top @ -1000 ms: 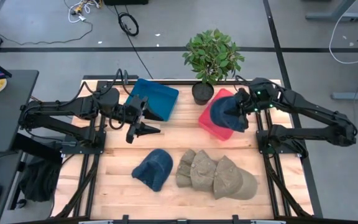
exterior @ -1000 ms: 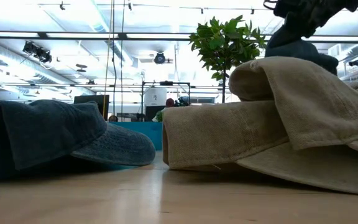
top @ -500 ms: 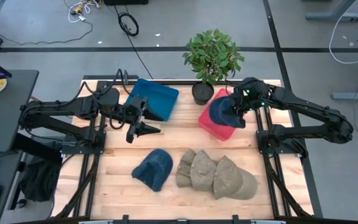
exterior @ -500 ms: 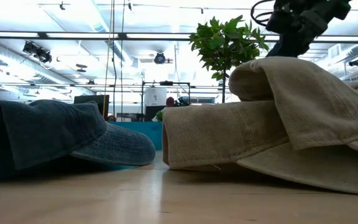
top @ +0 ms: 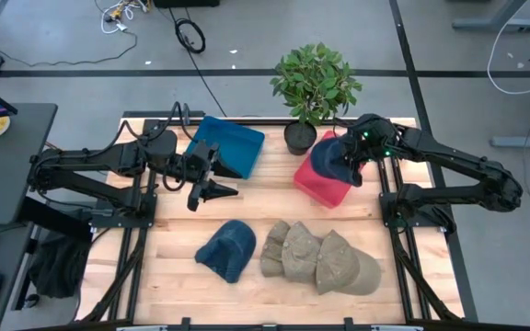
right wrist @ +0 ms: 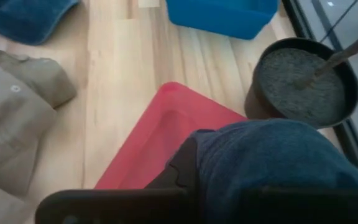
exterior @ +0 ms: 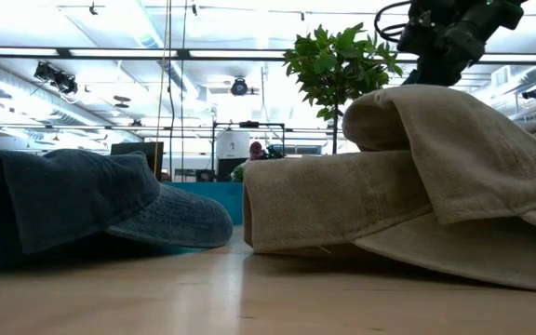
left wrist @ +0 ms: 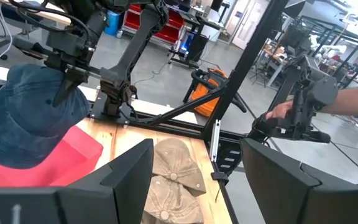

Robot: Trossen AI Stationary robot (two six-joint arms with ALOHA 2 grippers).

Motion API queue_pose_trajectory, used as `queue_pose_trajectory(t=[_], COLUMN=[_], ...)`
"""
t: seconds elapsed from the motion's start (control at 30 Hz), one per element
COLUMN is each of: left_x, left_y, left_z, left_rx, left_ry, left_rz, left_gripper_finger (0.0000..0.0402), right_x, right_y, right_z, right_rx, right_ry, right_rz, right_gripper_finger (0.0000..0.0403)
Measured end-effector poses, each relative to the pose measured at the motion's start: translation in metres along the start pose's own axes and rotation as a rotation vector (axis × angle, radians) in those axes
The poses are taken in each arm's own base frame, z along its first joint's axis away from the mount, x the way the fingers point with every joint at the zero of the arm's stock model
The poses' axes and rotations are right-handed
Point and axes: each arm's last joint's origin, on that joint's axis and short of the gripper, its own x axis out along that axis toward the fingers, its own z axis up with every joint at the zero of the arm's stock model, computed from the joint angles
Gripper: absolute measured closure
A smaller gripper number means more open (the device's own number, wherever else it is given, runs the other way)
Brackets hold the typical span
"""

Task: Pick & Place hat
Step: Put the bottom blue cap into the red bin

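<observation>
Right gripper point(top: 351, 165) sits over the red bin point(top: 323, 188) at the far right of the table, clenched on a dark blue hat point(top: 331, 158) that hangs over the bin's far part; in the right wrist view the hat point(right wrist: 272, 155) fills the space by the fingers, with the red bin point(right wrist: 160, 137) below it and the plant pot point(right wrist: 303, 87) just beside. The left wrist view shows the same hat point(left wrist: 27, 118) draped over the red bin point(left wrist: 55, 158), with the right gripper point(left wrist: 67, 84) pinching its crown. Left gripper point(top: 217, 192) hovers over bare wood in the left-middle of the table point(top: 182, 230), near the blue bin point(top: 233, 145), fingers released and spread with nothing between them. A second blue hat point(top: 227, 248) lies on the near side of the table, left of centre. Just to its right is a pile of tan hats point(top: 320, 259), touching one another. Potted plant point(top: 314, 87) stands at the far edge between the two bins. In the low view the blue hat point(exterior: 82, 209) is at left, the tan hats point(exterior: 408, 177) at right and the right arm point(exterior: 449, 37) above them. A person's hand point(left wrist: 278, 112) shows in the room beyond the table in the left wrist view.
</observation>
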Motion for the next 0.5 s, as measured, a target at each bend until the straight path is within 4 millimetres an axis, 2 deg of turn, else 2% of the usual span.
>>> queue_pose_trajectory(t=[0.5], left_x=[0.0000], left_y=[0.0002], left_z=[-0.0007], left_rx=[0.006], left_ry=[0.007], left_rz=[0.002], left_gripper_finger=[0.0154], right_x=[-0.0002], right_y=[0.0039], right_z=[-0.0041], right_rx=[-0.008], right_ry=[0.023], right_rz=[0.090], right_gripper_finger=[0.0400])
